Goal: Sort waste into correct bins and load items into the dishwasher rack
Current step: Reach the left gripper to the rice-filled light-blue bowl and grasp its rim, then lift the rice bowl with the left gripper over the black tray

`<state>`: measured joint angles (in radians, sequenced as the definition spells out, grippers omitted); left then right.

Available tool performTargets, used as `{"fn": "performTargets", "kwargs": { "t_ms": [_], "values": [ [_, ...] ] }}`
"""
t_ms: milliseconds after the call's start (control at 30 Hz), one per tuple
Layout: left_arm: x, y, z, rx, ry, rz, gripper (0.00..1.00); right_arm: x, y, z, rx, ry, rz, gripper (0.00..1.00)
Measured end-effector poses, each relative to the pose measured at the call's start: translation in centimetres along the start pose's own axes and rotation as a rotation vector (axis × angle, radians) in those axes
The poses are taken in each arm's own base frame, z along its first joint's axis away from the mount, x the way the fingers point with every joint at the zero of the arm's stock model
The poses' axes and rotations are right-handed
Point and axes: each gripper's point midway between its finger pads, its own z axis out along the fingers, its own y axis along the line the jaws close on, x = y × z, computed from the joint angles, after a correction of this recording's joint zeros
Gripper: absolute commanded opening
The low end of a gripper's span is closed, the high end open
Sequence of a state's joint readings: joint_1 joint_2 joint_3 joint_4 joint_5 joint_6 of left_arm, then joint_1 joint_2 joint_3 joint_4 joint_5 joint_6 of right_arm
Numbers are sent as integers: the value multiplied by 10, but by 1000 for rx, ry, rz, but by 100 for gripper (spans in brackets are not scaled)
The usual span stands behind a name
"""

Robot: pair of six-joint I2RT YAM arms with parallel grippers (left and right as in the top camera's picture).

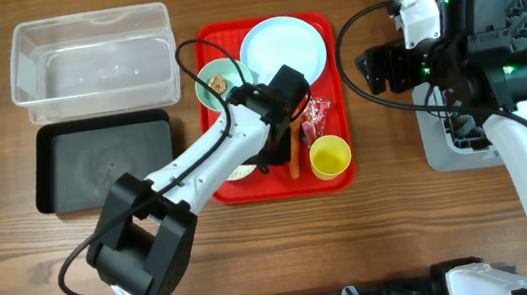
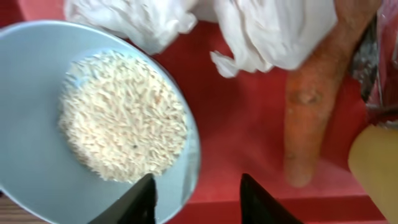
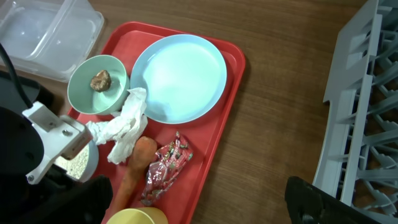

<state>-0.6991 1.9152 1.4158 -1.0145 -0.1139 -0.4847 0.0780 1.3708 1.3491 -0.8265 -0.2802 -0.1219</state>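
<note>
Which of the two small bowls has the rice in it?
The bowl under the left gripper, at the tray's front edge, holds the rice. The other bowl, beside the plate, holds only a brown lump.

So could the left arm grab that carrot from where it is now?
Probably yes. The left hand hovers open right beside the carrot, whose lower end lies bare on the red tray. Tissue overlaps only its upper end, and the rice bowl sits on the other side.
</note>
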Motion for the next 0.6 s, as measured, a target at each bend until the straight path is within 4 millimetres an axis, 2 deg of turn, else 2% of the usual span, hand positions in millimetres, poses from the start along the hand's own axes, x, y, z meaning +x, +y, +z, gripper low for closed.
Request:
{"fn": "performTargets", "kwargs": {
  "t_ms": [167,300,433,600],
  "values": [
    [-12,-3,5,9,-61,-22,41,0,0,0,0,0,0,88],
    [-6,1,18,-10,-43,-33,33,0,0,0,1,0,0,87],
    [0,3,30,-30,-12,-31,29,0,0,0,2,0,0,80],
    [2,4,33,-36,-5,-67,9,0,-2,0,9,1,0,79]
  ]
}}
